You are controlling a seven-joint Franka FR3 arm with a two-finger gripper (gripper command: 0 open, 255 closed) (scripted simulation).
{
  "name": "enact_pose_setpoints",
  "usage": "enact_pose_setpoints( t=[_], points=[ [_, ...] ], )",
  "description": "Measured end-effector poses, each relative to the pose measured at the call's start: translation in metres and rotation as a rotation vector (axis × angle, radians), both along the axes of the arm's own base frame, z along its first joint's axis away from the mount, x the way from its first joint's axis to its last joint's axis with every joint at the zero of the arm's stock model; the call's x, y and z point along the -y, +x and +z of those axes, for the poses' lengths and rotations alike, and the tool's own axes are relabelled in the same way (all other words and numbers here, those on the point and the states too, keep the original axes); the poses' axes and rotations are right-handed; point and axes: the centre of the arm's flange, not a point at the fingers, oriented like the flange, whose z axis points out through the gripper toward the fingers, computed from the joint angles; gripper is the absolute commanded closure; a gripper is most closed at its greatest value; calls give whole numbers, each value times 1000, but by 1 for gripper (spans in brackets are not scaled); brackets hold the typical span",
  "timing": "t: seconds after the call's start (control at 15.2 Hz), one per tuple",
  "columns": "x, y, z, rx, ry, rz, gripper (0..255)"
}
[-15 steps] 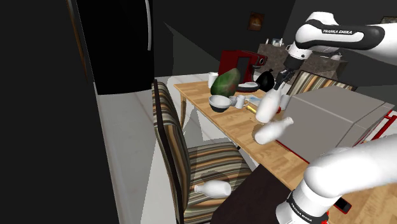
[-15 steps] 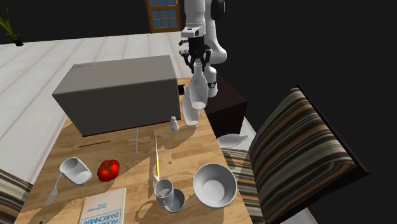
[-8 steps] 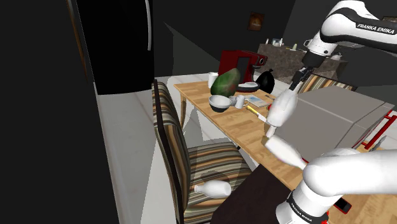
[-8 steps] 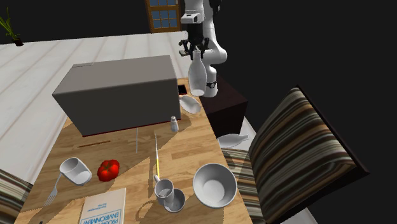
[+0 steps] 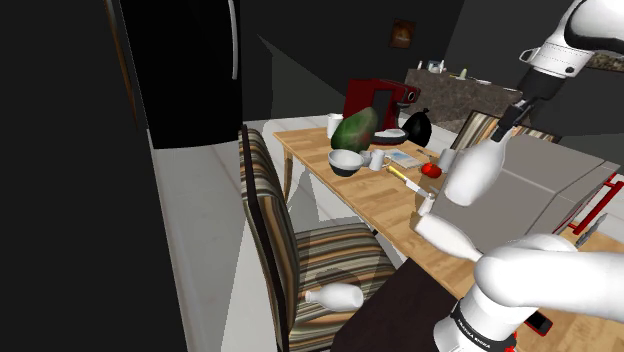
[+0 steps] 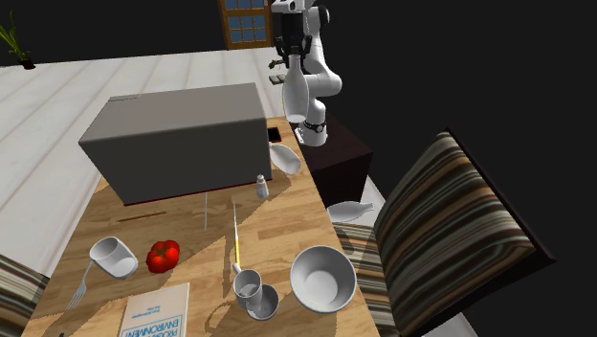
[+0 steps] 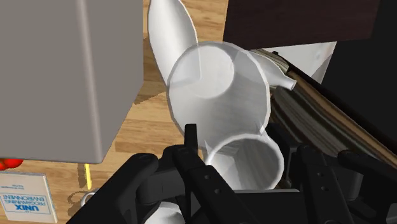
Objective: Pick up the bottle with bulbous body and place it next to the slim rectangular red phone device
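Observation:
A white bottle with a bulbous body (image 5: 472,175) hangs in the air above the wooden table (image 5: 365,200), near the grey box (image 5: 555,170). My gripper (image 5: 510,118) is shut on its neck. The second exterior view has the bottle (image 6: 296,101) under the gripper (image 6: 289,69), over the table's end by the stand. In the wrist view the black fingers (image 7: 197,181) clasp the bottle (image 7: 216,95). A small dark rectangle with a red rim, the phone (image 6: 275,134), lies flat on the table below the bottle, by the box's corner; it also shows beside the stand (image 5: 541,323).
A second white bottle (image 5: 445,237) lies on its side on the table under the held one. A third (image 5: 335,296) lies on the striped chair's seat. Bowl (image 6: 323,278), cups, a tomato (image 6: 163,254), a book (image 6: 153,311) and a salt shaker (image 6: 260,186) crowd the table.
My gripper has carried the bottle upward and toward the shoulder view's right. The second bottle, tilted a second ago, now lies flat on the table.

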Motion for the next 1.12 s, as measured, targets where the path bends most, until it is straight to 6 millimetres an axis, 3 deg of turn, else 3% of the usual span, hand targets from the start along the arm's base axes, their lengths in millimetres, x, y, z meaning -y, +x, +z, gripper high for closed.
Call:
enact_pose_setpoints(
  t=[0.73,0.86,1.12],
  points=[
    [-46,-126,58,0,-1,0,255],
    [-54,-136,62,-1,0,0,255],
    [-55,-140,44,-1,1,0,255]
  ],
)
